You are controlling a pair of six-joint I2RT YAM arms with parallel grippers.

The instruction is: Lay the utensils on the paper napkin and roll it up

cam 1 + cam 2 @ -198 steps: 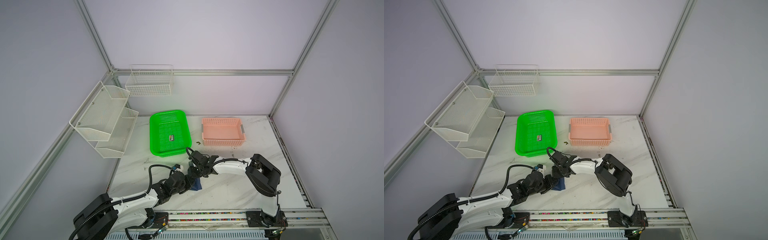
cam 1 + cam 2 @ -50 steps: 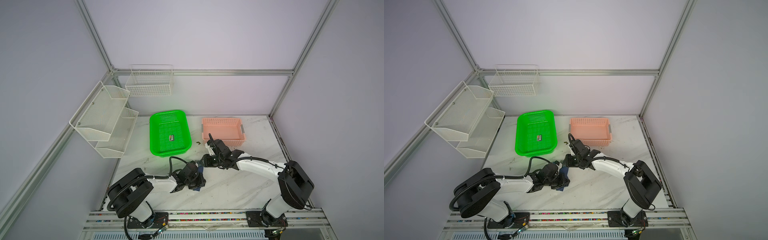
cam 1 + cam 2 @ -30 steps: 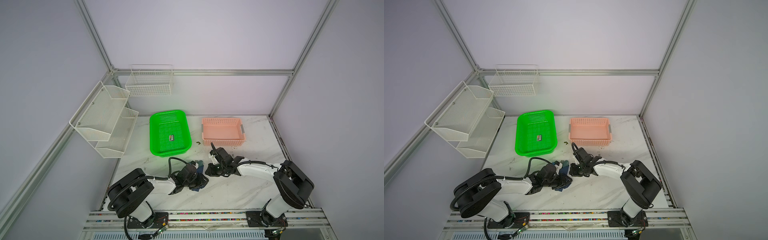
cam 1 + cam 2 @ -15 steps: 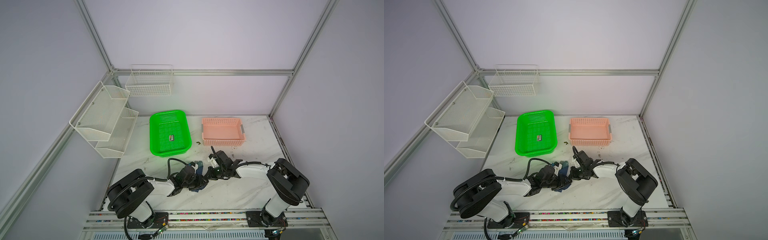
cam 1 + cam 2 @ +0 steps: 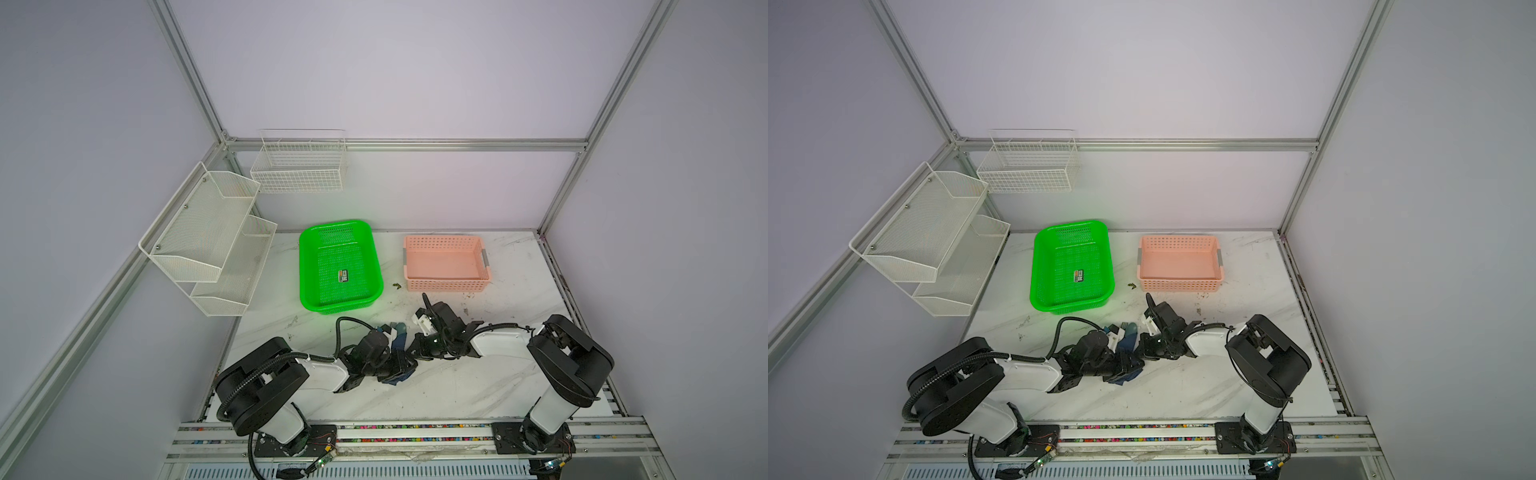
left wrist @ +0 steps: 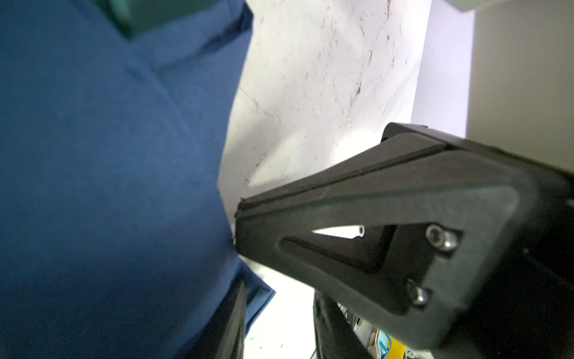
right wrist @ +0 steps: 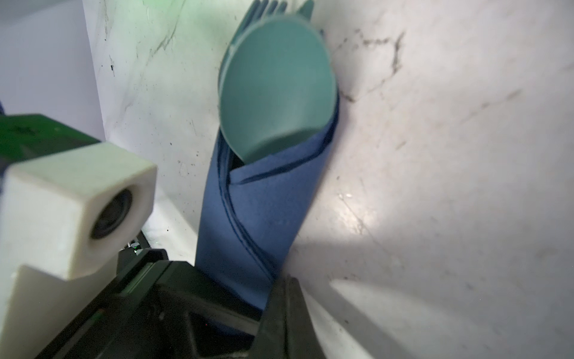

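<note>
on scuffed marble table, lilac walls, left claw gripping paper napkin, right claw closed

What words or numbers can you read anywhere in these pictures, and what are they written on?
On the small card lying in the green basket: there is printing, but it is too small to read in both top views.
On the paper napkin and the spoon: no writing.
On the pink basket: no label shows.
Nothing here can be quoted as it reads.
</note>
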